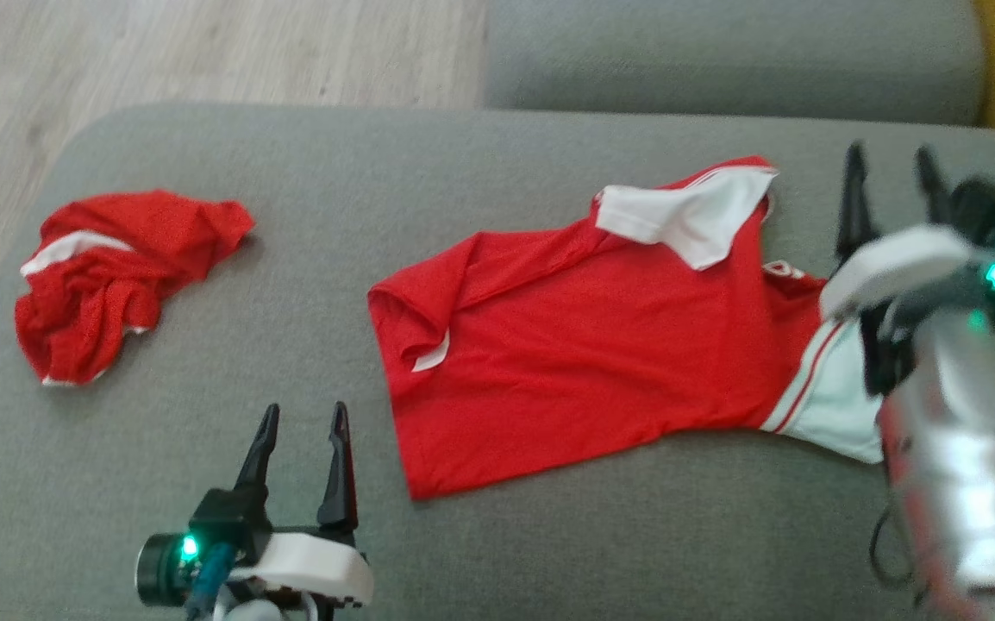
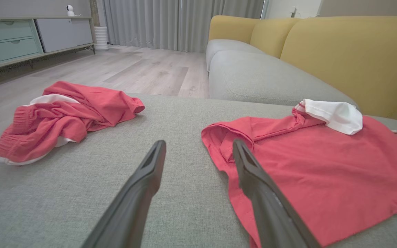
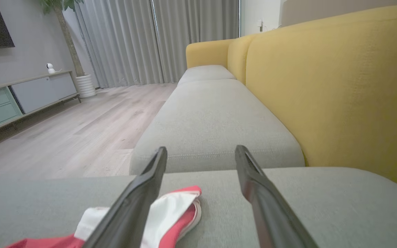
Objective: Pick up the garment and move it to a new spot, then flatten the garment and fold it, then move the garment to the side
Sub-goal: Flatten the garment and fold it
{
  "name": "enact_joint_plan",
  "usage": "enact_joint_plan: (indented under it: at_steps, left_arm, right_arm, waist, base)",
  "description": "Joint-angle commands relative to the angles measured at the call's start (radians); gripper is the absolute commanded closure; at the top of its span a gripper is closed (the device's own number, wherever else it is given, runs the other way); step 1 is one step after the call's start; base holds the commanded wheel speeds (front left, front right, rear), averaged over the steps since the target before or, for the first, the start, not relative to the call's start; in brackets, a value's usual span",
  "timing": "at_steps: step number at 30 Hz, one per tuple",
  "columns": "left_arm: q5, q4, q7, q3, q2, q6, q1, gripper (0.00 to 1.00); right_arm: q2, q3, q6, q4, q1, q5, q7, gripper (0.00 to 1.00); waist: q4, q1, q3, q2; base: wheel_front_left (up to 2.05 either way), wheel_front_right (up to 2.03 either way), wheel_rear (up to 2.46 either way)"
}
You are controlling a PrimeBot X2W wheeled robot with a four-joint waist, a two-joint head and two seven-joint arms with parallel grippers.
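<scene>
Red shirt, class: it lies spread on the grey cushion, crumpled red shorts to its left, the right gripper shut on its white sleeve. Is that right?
No. The right gripper is open, fingers apart and holding nothing, as the right wrist view shows. The red shirt does lie spread on the grey cushion, crumpled red shorts to its left.

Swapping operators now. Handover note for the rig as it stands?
Tools: both open and empty. The left tool is over the grey cushion, beside the left edge of the red shirt. The right tool is at the shirt's right end.
Shirt: mostly spread on the cushion, with one white sleeve flipped over onto the body and the left edge rumpled.
A crumpled red garment lies at the far left.
Done, by the look: shirt laid down.
Left: smooth it flat, fold it, move it aside.
</scene>
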Motion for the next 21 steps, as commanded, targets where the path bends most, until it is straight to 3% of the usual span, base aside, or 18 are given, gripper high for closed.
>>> enact_joint_plan:
  at_steps: [1, 8, 21]
  left_arm:
    - [-0.009, -0.018, -0.012, 0.046, 0.007, -0.005, -0.017, 0.00]
    - [-0.019, -0.013, -0.012, 0.077, -0.008, -0.030, 0.043, 0.00]
    - [-0.023, -0.043, -0.012, 0.107, -0.003, -0.046, 0.114, 0.00]
  right_arm:
    - [0.018, 0.053, 0.007, -0.060, 0.018, 0.023, -0.013, 0.00]
    - [0.018, 0.242, 0.007, -0.267, 0.292, 0.176, -0.014, 0.00]
    - [0.018, 0.286, 0.007, -0.613, 0.622, 0.246, 0.037, 0.00]
  waist:
    - [-0.034, 0.0001, -0.039, 0.0000]
    - [-0.047, 0.0001, -0.089, 0.0000]
    - [-0.031, 0.0001, -0.142, 0.0000]
  base:
    - [0.00, 0.00, 0.00]
    - [0.00, 0.00, 0.00]
    - [0.00, 0.00, 0.00]
